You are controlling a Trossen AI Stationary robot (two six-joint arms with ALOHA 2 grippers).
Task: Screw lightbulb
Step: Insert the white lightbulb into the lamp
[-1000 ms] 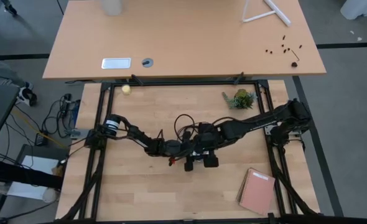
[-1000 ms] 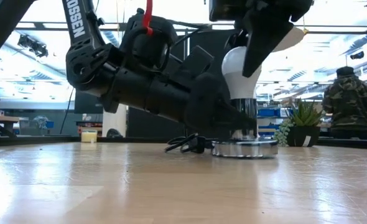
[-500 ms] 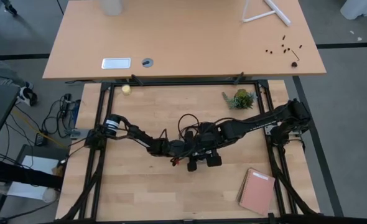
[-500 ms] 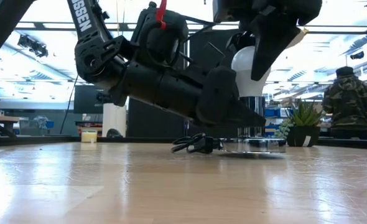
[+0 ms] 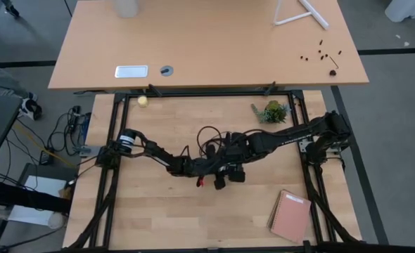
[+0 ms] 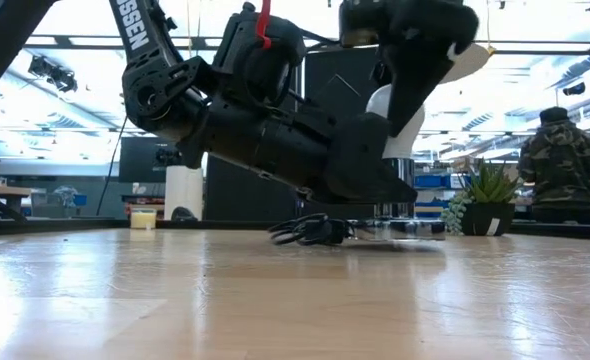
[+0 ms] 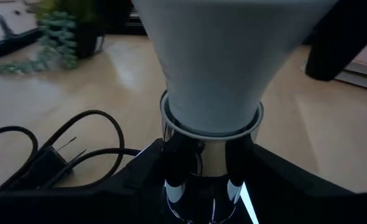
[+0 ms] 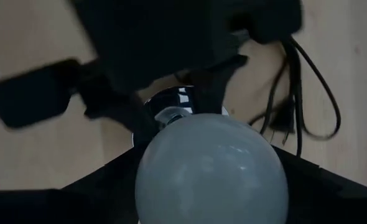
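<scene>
At frame centre, the lightbulb stands upright in the socket on the bench. The right gripper has its fingers clamped on the lightbulb; the left gripper has its fingers braced around the socket. Turn steadily, keeping the lightbulb vertical to avoid cross-threading.

1 lightbulb in 1 socket; near it 2 grippers, 1 potted plant, 1 yellowish candle, 1 pink notebook.
</scene>
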